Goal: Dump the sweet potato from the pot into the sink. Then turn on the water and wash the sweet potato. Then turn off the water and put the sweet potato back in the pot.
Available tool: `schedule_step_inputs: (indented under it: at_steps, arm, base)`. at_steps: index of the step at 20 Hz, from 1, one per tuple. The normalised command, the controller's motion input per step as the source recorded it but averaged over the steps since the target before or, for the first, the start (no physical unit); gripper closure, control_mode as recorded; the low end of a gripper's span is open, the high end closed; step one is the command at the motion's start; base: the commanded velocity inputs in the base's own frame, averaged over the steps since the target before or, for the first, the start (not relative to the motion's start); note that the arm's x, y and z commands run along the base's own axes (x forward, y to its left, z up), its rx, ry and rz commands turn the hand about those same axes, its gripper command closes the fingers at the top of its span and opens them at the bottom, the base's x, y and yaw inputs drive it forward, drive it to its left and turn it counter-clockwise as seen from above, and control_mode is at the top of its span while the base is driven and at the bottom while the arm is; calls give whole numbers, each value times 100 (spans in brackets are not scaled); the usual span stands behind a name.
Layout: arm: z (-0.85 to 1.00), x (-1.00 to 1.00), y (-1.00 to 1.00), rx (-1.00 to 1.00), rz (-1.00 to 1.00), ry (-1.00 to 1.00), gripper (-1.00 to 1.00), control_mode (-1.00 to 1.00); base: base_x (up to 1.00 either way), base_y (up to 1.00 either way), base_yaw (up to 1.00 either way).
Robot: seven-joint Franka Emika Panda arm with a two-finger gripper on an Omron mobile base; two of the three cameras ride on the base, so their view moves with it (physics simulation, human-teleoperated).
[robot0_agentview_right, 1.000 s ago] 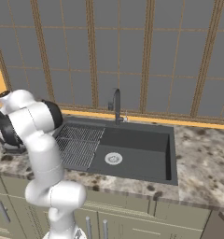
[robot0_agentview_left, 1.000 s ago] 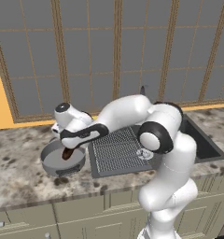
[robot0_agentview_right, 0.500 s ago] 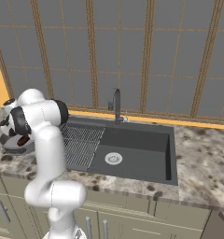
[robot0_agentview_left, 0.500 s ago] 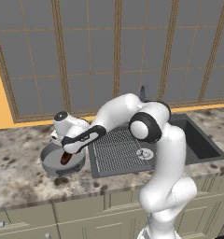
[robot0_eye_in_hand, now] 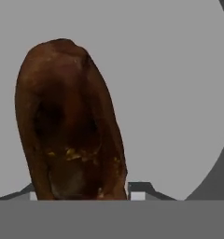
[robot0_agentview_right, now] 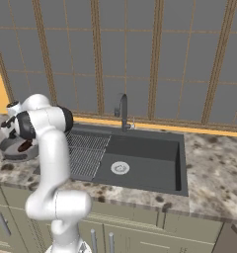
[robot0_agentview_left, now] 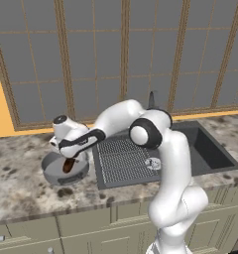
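1. On the left, the pot (robot0_agentview_left: 55, 174) sits on the counter (robot0_agentview_left: 17, 196), just beside the sink's ribbed grid (robot0_agentview_left: 126, 158). The right base view shows it at the far left (robot0_agentview_right: 12, 149), partly behind the arm.
2. The potato (robot0_agentview_left: 67, 165) lies slanting inside the pot, its lower end down near the pot floor. We cannot tell whether it touches the floor. From the hand it looks large and dark brown (robot0_eye_in_hand: 69, 121) against the grey pot bottom.
3. The gripper (robot0_agentview_left: 69, 158) hangs straight over the pot. Its jaws stand about half apart with the potato between them. One fingertip (robot0_eye_in_hand: 141, 190) sits against the tuber's side, so we judge that they hold it.
4. To the right, the sink (robot0_agentview_right: 150, 158) holds no potato, and no water runs from the faucet (robot0_agentview_right: 123, 111).
5. We judge the step in hand to be the potato at the pot. Most likely it is being set back in at the end of the task, though it could equally be a lift out at the start.
6. If it is the return, the next move calls for wider jaws and a straight lift clear of the rim, so the potato stays inside the pot.
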Motion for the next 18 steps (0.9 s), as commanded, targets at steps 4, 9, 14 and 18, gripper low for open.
schedule_step_inputs:
  at_steps: [4,9,14,18]
  arm:
    - [-15,19,7,0,0,7,-100,-100]
    - [17,-19,0,0,0,0,-100,-100]
    - [53,-31,-1,0,0,-1,-100,-100]
    - [39,-33,-35,0,-2,-11,-100,-100]
  base:
    - [0,0,0]
    - [0,0,0]
    - [0,0,0]
    - [0,0,0]
